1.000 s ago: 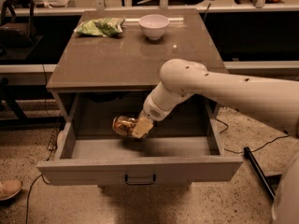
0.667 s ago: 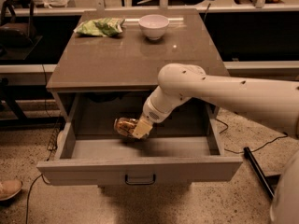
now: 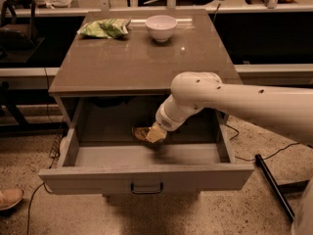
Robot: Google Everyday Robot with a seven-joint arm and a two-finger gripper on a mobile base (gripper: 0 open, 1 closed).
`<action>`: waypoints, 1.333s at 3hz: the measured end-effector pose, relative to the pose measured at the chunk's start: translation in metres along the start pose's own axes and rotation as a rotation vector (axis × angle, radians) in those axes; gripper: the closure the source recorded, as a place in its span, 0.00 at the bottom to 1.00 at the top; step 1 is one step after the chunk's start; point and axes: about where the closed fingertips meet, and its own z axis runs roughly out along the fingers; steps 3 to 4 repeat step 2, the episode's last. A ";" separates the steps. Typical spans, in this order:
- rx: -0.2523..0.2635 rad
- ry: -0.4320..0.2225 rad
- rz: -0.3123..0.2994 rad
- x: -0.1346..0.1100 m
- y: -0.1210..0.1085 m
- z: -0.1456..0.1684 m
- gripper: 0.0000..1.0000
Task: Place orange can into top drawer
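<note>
The top drawer [image 3: 88, 177] is pulled wide open below the tabletop, its dark handle [image 3: 146, 188] at the centre of the front panel. My gripper [image 3: 154, 133] reaches down inside the drawer, near its middle. It has opened and let go of the orange can [image 3: 141, 132], which lies tilted on its side, on the drawer floor. Only the can's left end shows; the rest is hidden behind the fingers. My white arm [image 3: 234, 99] comes in from the right across the drawer's right side.
A white bowl [image 3: 161, 27] and a green crinkled snack bag [image 3: 104, 28] sit at the back of the brown tabletop [image 3: 132, 65]. A black pole [image 3: 274, 185] lies on the floor at the right. A shoe [image 3: 9, 198] shows at the left edge.
The gripper has let go of the can and has moved a little to the right and further toward the back of the drawer.
</note>
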 end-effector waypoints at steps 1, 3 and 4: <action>0.010 -0.004 0.033 0.016 -0.009 -0.004 0.00; 0.031 -0.019 0.063 0.039 -0.020 -0.036 0.00; 0.031 -0.019 0.063 0.039 -0.020 -0.036 0.00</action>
